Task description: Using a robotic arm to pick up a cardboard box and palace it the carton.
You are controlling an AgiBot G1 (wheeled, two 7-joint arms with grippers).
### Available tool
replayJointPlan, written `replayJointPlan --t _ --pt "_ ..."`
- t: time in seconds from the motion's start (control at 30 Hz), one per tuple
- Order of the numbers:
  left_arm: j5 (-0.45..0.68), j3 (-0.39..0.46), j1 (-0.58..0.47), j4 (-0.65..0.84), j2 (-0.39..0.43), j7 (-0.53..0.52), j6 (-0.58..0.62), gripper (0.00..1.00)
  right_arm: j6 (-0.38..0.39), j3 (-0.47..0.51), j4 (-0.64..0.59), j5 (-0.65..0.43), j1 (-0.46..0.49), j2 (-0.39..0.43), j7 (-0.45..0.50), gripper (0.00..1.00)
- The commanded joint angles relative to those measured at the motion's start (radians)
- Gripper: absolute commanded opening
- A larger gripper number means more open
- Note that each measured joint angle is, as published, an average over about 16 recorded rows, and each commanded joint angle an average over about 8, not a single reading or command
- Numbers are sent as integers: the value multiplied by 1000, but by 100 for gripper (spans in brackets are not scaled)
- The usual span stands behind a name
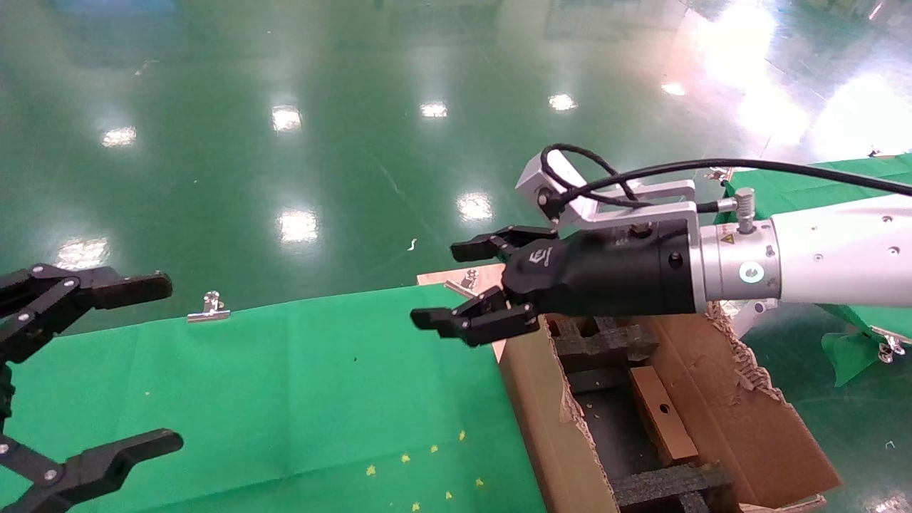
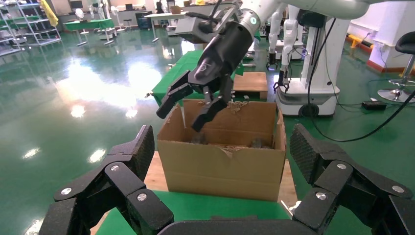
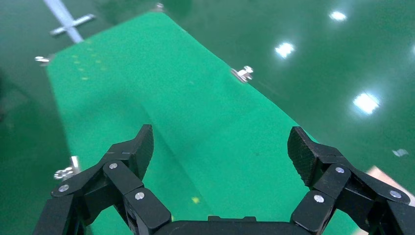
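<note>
Left gripper sits at the far left edge of the head view, above the green cloth of the tabletop, jaws spread wide, nothing between them; the left wrist view shows the same spread fingers facing the carton. A metal clip pins the cloth at the tabletop's far edge, and small yellow specks lie on the cloth near its front. Further right, the robotic arm, white with a black wrist section and a black cable, reaches in horizontally from the right side. Its right gripper hangs in the air above the seam between the cloth and the carton's far corner, jaws spread, empty. The right wrist view shows only green cloth between the open fingers. The carton stands on the tabletop's bare wooden right end, flaps ragged, black foam inside. The cardboard box lies inside the carton between foam pieces, round hole facing up, clear of both grippers.
</note>
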Motion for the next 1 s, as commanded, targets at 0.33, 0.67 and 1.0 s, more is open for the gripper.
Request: replayJointPlan --t 0.33,0.67,1.0 --pt "0 0 0 0 0 0 0 100 -148 216 -15 110 -152 -35 -184 100" --pt "0 0 0 0 0 0 0 100 -281 411 -29 208 -289 -66 -351 100" --pt "0 0 0 0 0 0 0 100 -381 558 -39 283 -392 -90 -469 100"
